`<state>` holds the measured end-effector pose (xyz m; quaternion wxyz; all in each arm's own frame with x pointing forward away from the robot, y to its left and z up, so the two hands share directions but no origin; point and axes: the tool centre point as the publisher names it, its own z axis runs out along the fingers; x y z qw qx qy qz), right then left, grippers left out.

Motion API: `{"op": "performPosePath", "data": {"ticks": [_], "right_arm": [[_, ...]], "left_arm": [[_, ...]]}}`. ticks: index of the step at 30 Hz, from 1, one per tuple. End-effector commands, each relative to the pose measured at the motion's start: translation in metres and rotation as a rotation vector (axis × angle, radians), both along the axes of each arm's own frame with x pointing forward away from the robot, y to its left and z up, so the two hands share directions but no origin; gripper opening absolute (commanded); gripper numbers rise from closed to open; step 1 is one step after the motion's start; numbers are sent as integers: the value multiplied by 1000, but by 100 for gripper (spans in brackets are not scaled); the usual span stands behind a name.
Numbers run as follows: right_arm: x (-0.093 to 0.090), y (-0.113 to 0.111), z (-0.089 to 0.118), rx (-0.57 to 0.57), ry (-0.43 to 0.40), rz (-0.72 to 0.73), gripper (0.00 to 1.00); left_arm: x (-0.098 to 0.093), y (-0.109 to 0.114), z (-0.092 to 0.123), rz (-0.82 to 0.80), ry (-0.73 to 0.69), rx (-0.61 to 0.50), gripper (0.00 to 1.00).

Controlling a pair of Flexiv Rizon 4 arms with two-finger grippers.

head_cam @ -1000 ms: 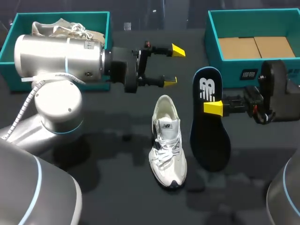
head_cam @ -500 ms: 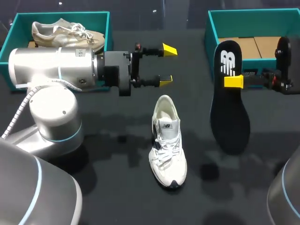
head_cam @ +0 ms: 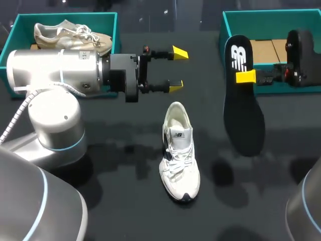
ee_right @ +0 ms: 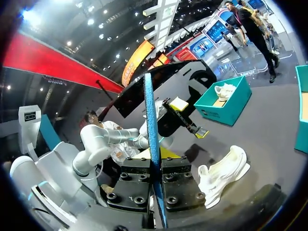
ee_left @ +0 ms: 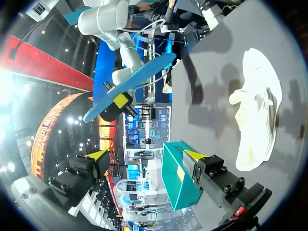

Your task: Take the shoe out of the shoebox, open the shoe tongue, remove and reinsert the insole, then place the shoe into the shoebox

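Note:
A white sneaker (head_cam: 179, 150) lies on the black table, heel toward the far side; it also shows in the wrist views (ee_left: 257, 115) (ee_right: 224, 173). My right gripper (head_cam: 246, 76) is shut on the edge of the dark insole (head_cam: 242, 105) and holds it in the air in front of the right teal shoebox (head_cam: 271, 15). In the right wrist view the insole (ee_right: 150, 130) stands edge-on between the fingers of the gripper (ee_right: 155, 166). My left gripper (head_cam: 175, 70) hangs open and empty beyond the sneaker's heel, seen also in its own view (ee_left: 144, 159).
A second teal box (head_cam: 65, 17) at the far left holds another pale shoe (head_cam: 70, 32). The right shoebox has a cardboard insert (head_cam: 273, 50) on its floor. My left arm's bulky body (head_cam: 55, 75) spans the table's left side.
My right arm has carried the insole right and farther away, toward the right shoebox. My left gripper has drawn back slightly to the left. The sneaker has not moved.

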<state>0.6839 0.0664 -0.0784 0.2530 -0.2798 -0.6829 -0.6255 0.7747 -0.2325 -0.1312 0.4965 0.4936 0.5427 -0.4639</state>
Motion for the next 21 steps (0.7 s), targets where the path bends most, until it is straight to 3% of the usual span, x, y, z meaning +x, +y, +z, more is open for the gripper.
{"op": "performPosePath", "data": {"ticks": [1, 3, 16, 21], "right_arm": [[33, 8, -4, 14, 179, -6, 0], [38, 13, -6, 13, 215, -1, 0], [38, 14, -6, 7, 217, 1, 0], [55, 27, -11, 10, 420, -13, 0]], "left_arm": [[0, -1, -1, 1, -2, -3, 100], [0, -1, -1, 1, -2, -3, 100], [0, -2, -2, 2, -4, -6, 100], [-2, -8, -3, 3, -4, -24, 100]]}}
